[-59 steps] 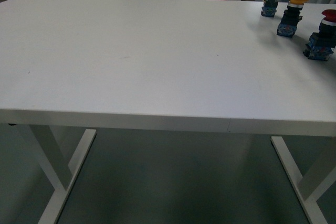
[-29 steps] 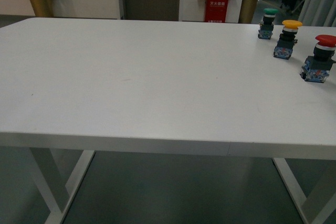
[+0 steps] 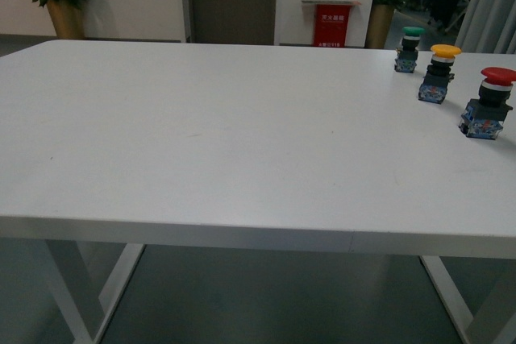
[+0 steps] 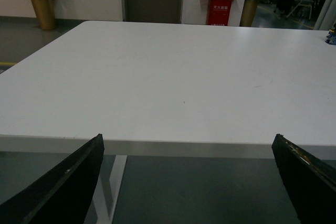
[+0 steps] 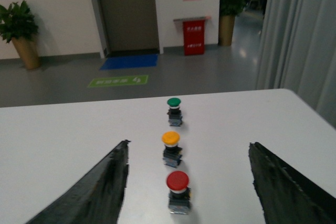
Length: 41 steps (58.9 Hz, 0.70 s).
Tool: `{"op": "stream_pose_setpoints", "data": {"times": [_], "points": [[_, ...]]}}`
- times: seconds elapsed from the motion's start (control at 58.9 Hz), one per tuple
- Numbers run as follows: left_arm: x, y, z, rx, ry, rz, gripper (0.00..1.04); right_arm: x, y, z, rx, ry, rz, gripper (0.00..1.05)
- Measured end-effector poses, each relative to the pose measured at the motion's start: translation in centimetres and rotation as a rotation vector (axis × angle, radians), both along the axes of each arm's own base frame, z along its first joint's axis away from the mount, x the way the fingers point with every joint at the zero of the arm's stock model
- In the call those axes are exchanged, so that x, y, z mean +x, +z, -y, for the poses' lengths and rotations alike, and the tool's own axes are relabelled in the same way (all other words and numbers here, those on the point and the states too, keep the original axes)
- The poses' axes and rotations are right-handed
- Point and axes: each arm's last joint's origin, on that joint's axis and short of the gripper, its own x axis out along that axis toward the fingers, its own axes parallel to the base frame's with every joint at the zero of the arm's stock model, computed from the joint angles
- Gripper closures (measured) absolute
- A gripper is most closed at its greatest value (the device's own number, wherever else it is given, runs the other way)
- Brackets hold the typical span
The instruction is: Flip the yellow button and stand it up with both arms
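White table (image 3: pixel 201 142), three upright push-buttons (image 3: pixel 438 74)

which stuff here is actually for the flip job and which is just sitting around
For the job:
- yellow button, cap up, middle of the row
- left pincer, open, by the table's near edge
- right pincer, open, facing the row of buttons

Just lying about:
- green button
- red button
- table
- red cabinet and plants behind

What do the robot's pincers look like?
Only the fingers show, and only in the wrist views. The left pincer has two flat black fingers with scuffed, worn edges. The right pincer has the same dark, tapering fingers. No cables or markings are visible.
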Motion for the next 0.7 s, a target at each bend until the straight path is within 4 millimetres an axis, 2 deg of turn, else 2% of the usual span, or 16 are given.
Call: {"op": "stream_pose_setpoints", "data": {"times": [0.034, 0.136, 0.288, 0.407, 0.696], "points": [[0.0, 0.0, 0.0, 0.0, 0.0, 0.0, 0.06, -1.4, -1.5, 0.0, -0.029, -0.006, 0.017, 0.42], [0.0, 0.0, 0.0, 0.0, -0.001, 0.0, 0.06, -3.2, -5.1, 0.0, -0.059, -0.006, 0.008, 0.58], [0.0, 0.0, 0.0, 0.0, 0.0, 0.0, 0.06, -3.9, -9.6, 0.0, -0.076, -0.004, -0.054, 0.83], [0.0, 0.0, 0.0, 0.0, -0.001, 0.0, 0.06, -4.6, -11.4, 0.0, -0.081, -0.004, -0.061, 1.01], [0.0, 0.0, 0.0, 0.0, -0.001, 0.0, 0.06, -6.2, -14.4, 0.0, -0.083, -0.004, -0.051, 1.01]]}}
